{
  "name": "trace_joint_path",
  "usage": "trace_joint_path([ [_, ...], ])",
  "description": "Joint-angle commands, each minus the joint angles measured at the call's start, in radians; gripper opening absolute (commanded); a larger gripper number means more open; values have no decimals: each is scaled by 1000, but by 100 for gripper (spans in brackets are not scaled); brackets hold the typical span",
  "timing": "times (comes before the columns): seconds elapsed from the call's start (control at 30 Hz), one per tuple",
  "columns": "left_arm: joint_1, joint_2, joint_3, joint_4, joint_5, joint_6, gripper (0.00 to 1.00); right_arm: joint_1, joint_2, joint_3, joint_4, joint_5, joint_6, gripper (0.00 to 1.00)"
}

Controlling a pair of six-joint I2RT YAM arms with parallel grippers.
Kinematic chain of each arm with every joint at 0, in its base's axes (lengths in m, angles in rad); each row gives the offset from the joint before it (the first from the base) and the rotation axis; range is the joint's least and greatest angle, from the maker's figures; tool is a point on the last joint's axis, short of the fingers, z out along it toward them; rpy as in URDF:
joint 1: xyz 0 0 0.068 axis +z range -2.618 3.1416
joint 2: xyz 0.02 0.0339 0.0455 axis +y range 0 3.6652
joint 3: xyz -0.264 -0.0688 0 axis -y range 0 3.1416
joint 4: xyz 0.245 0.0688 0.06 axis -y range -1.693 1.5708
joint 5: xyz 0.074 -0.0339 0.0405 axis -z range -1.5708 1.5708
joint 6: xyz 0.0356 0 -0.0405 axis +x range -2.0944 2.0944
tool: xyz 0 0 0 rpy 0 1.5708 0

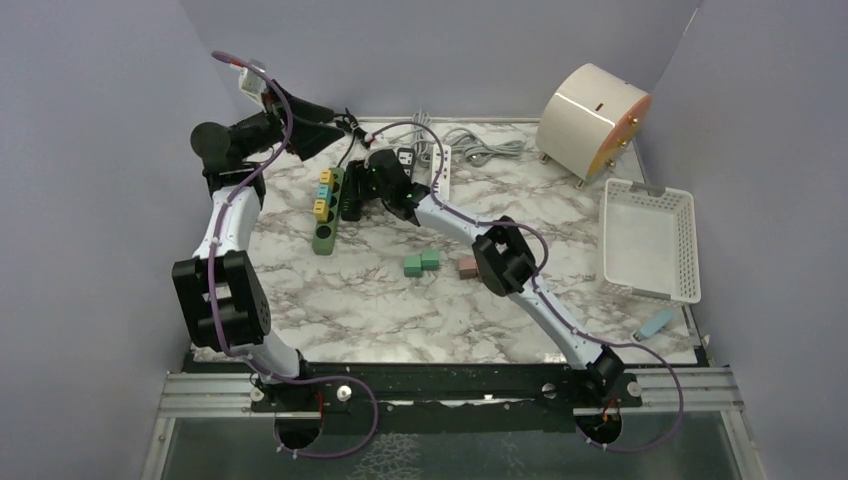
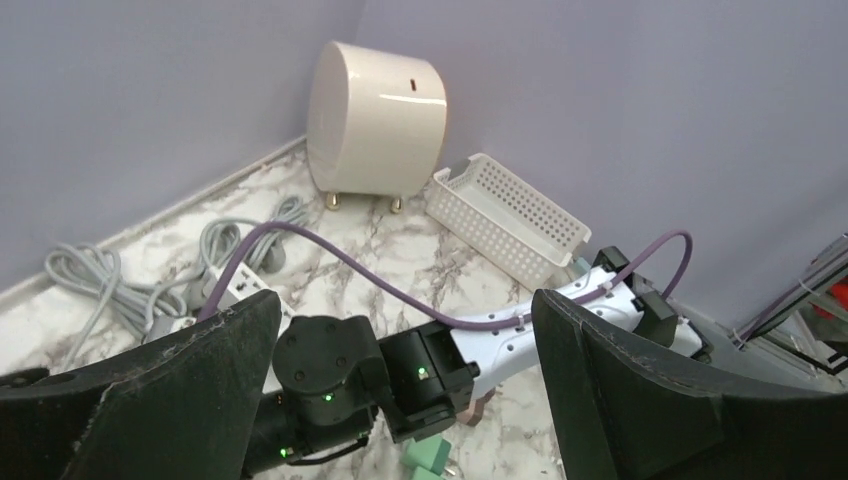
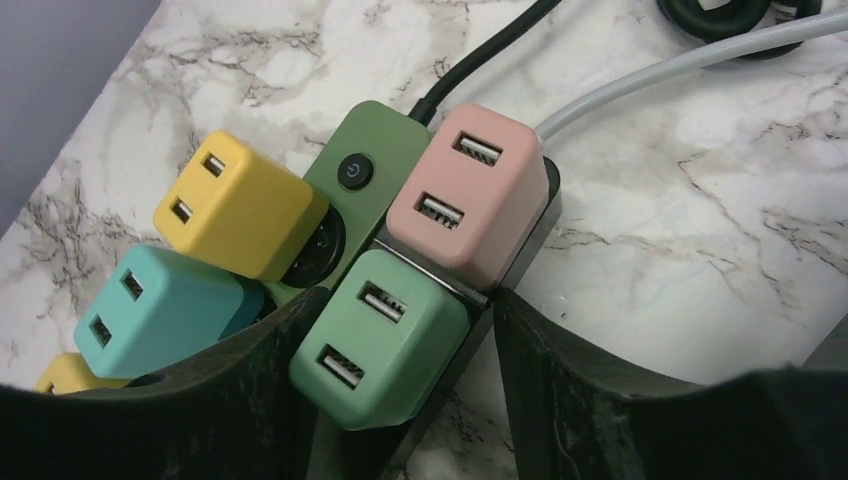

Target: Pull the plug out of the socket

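Top view: the left arm reaches to the upper left of the frame, with the left pincer [image 1: 335, 126] raised near the back wall. The right arm stretches to upper centre, its right pincer [image 1: 378, 183] over the black socket strip [image 1: 352, 203]. This strip lies just beside the green socket strip [image 1: 326, 225] on the marble surface [image 1: 380, 300]. White basket [image 1: 650, 240] at right, cream drum [image 1: 592, 120] at upper right.

Left wrist view: the left pincer is released, fingers [image 2: 150, 400] spread wide with nothing between them. The right arm [image 2: 500, 340] crosses the lower centre. Grey cable [image 2: 90, 280] at left.

Right wrist view: the green plug [image 3: 380, 335] sits at lower centre, seated in the black socket strip, just short of the pink plug [image 3: 470, 195] above it. The right pincer straddles the green plug, one finger on each side. The left-of-frame finger [image 3: 250, 400] is against the plug; a dark sliver shows on the other side. Whether the plug is grasped: not yet. A yellow plug [image 3: 240, 205] and a teal plug [image 3: 160, 310] sit on the green socket strip at left.
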Motion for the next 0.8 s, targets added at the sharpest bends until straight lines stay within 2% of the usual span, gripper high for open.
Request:
trace_joint_path([
  [0.0,10,71,44,483,19,-376,99,-5,0,9,20,39,28,54],
  [0.03,11,93,41,628,15,-474,99,-5,0,8,19,38,27,44],
  [0.07,13,120,43,755,6,-580,99,-5,-3,8,14,39,27,29],
  [0.1,17,157,49,840,-2,-666,99,-5,-12,1,9,39,25,12],
  [0.13,19,185,55,850,-5,-709,99,-4,-30,-19,7,45,24,2],
  [0.17,20,208,55,852,-10,-729,99,-4,-64,-56,23,55,22,1],
  [0.3,20,316,13,828,-65,-811,98,-10,-286,-407,219,85,-15,1],
  [0.4,19,331,-93,836,-102,-826,93,-31,-437,-574,304,53,-7,1],
  [0.47,17,274,-186,686,-120,-694,92,-47,-532,-655,337,31,10,1],
  [0.53,6,178,-250,387,-148,-452,92,-55,-603,-713,360,22,11,1],
  [0.63,-37,24,-218,-356,-310,67,92,-61,-684,-773,373,7,14,1],
  [0.67,-54,-10,-195,-535,-391,191,93,-63,-706,-790,372,5,19,1],
  [0.7,-65,-36,-188,-622,-441,253,93,-67,-725,-803,369,1,26,1],
  [0.77,-76,-76,-223,-629,-471,232,94,-82,-754,-822,347,-9,45,1],
])
